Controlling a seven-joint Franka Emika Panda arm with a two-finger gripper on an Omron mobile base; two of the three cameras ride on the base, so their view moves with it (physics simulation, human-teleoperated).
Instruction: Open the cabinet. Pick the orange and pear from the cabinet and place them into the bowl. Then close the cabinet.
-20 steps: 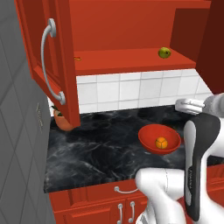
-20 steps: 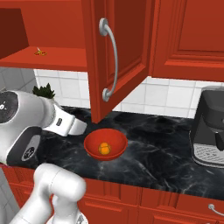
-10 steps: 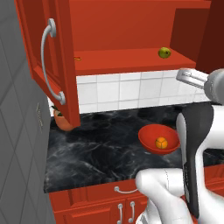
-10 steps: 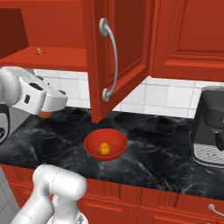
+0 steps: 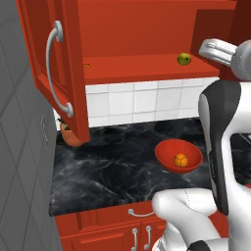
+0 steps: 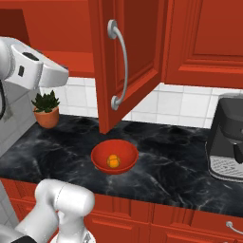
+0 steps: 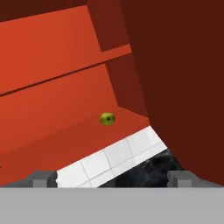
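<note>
While the cabinet (image 5: 54, 78) stands wide open, its left door swung out over the counter (image 5: 112, 162), that door and its long silver handle (image 5: 55, 68) are the first hazard on the left: a wide swing of the arm, or a careless push when closing, could knock the door or the terracotta pot (image 5: 71, 137) that sits just below its lower corner.

Further right, the orange (image 5: 181, 159) already lies in the red bowl (image 5: 166, 152) on the counter, so half the picking looks done. The bowl sits close to the counter's front edge; a fruit dropped from too high could bounce out or roll off.

Higher up, the pear (image 5: 184, 59) rests on the cabinet shelf (image 5: 137, 66), near its front lip and close to the right-hand door. In the hand view the pear (image 7: 107, 118) lies ahead, well apart from the gripper (image 7: 111, 177), whose jaws are spread fully and hold nothing.

The main risk, as I judge it, is the approach itself. The fruit is round and sits near the shelf edge, so a fingertip that arrives off-centre could nudge it into a roll, either deeper in or off the lip down to the counter. The open right door looms just beside the hand, and a sideways correction there could strike it.
</note>
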